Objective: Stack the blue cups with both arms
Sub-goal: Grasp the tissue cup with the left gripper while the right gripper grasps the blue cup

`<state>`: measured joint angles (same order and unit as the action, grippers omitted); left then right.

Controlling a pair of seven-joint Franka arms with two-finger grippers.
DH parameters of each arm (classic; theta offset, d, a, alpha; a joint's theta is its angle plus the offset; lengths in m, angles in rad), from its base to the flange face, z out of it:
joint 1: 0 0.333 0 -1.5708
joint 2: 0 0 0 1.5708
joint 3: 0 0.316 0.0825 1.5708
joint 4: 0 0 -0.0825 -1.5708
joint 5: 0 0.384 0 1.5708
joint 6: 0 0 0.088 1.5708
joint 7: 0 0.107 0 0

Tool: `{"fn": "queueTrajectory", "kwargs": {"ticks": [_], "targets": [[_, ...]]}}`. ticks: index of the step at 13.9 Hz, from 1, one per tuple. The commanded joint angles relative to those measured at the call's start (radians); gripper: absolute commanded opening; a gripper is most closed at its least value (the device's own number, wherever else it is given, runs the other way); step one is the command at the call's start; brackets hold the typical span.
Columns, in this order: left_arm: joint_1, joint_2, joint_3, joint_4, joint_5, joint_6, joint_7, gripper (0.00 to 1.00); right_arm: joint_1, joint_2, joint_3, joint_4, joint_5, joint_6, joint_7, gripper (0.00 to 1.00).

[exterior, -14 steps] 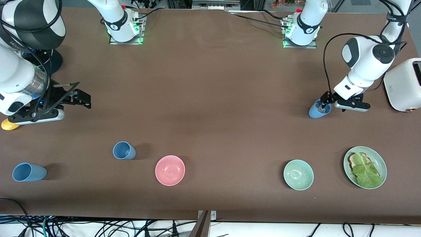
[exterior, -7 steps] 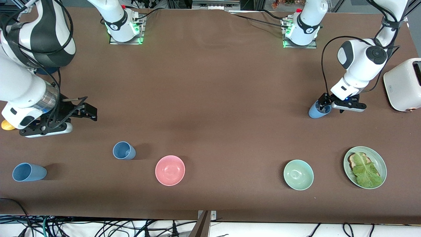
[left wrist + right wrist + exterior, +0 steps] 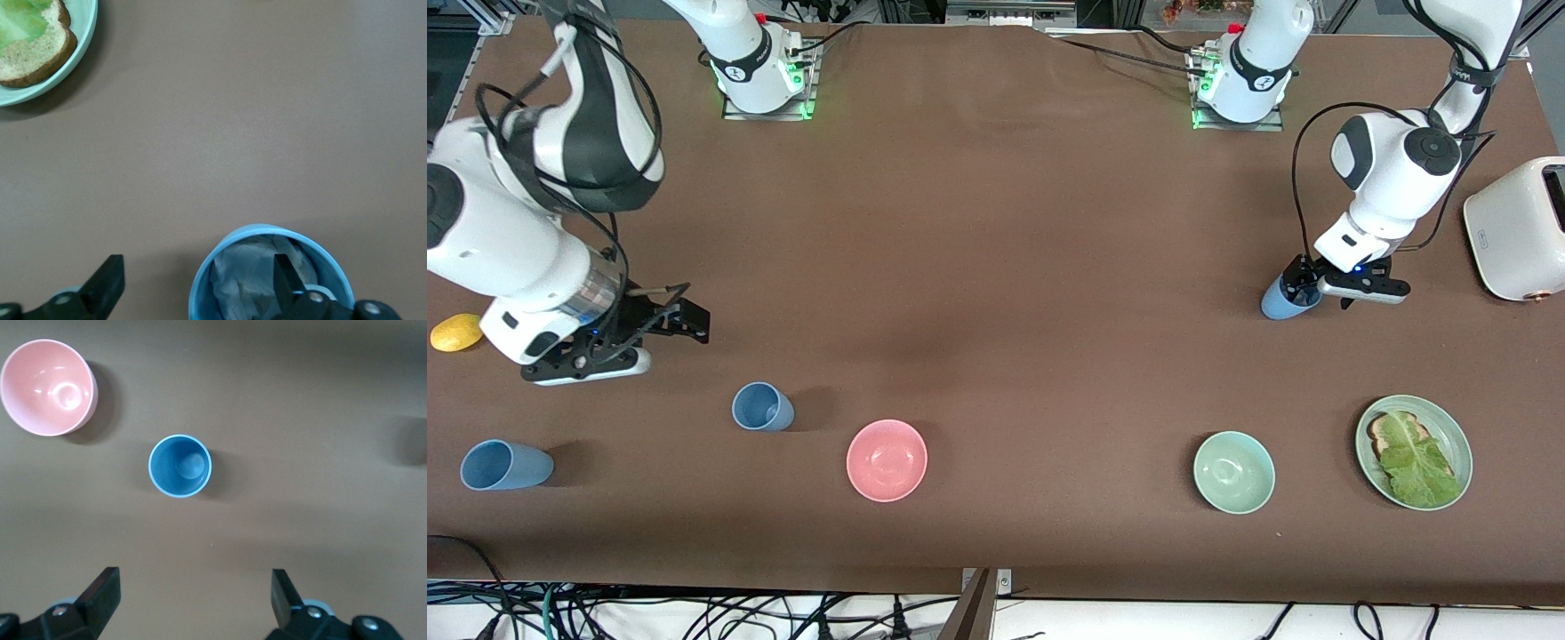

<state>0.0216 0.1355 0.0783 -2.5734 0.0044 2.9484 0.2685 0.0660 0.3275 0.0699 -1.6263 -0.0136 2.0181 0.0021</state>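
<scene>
Three blue cups stand on the brown table. One cup (image 3: 1285, 302) is at the left arm's end and holds crumpled pale material (image 3: 250, 280). My left gripper (image 3: 1323, 292) is open and low over it, one finger (image 3: 285, 277) inside the cup (image 3: 267, 237) and the other outside its wall. A second cup (image 3: 762, 407) stands upright beside the pink bowl and shows in the right wrist view (image 3: 180, 467). A third cup (image 3: 505, 466) is at the right arm's end, nearer the front camera. My right gripper (image 3: 676, 322) is open and empty over bare table.
A pink bowl (image 3: 887, 460) and a pale green bowl (image 3: 1233, 472) sit toward the front. A green plate (image 3: 1458, 444) holds bread and lettuce. A white toaster (image 3: 1516, 227) stands by the left arm. A yellow object (image 3: 456, 332) lies at the right arm's end.
My right arm has swung its open gripper over the table toward the second blue cup. My left gripper has stayed at its cup, shifting only slightly.
</scene>
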Motion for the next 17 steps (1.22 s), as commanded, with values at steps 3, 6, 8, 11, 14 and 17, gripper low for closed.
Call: {"fn": "queueTrajectory", "kwargs": {"ticks": [3, 6, 8, 11, 14, 17], "targets": [[-0.005, -0.013, 0.005, -0.025, 0.009, 0.029, 0.017, 0.00, -0.005, 0.025, -0.007, -0.095, 0.000, 0.162, -0.010, 1.00], [-0.006, -0.016, 0.005, -0.025, 0.009, 0.028, 0.021, 0.00, -0.006, 0.031, -0.007, -0.095, -0.002, 0.165, -0.010, 1.00], [-0.006, -0.016, 0.005, -0.025, 0.009, 0.024, 0.023, 0.00, -0.006, 0.031, -0.007, -0.095, -0.002, 0.163, -0.011, 1.00], [-0.006, -0.022, 0.005, -0.022, 0.009, 0.020, 0.023, 0.00, -0.006, 0.015, -0.009, -0.095, -0.002, 0.151, -0.014, 1.00], [-0.011, -0.094, -0.002, 0.022, 0.011, -0.117, 0.015, 0.00, -0.006, -0.016, -0.009, -0.095, -0.002, 0.096, -0.013, 1.00], [-0.012, -0.135, -0.009, 0.135, 0.009, -0.337, 0.011, 0.00, -0.006, 0.002, -0.028, -0.092, 0.004, 0.099, -0.027, 1.00]]}}
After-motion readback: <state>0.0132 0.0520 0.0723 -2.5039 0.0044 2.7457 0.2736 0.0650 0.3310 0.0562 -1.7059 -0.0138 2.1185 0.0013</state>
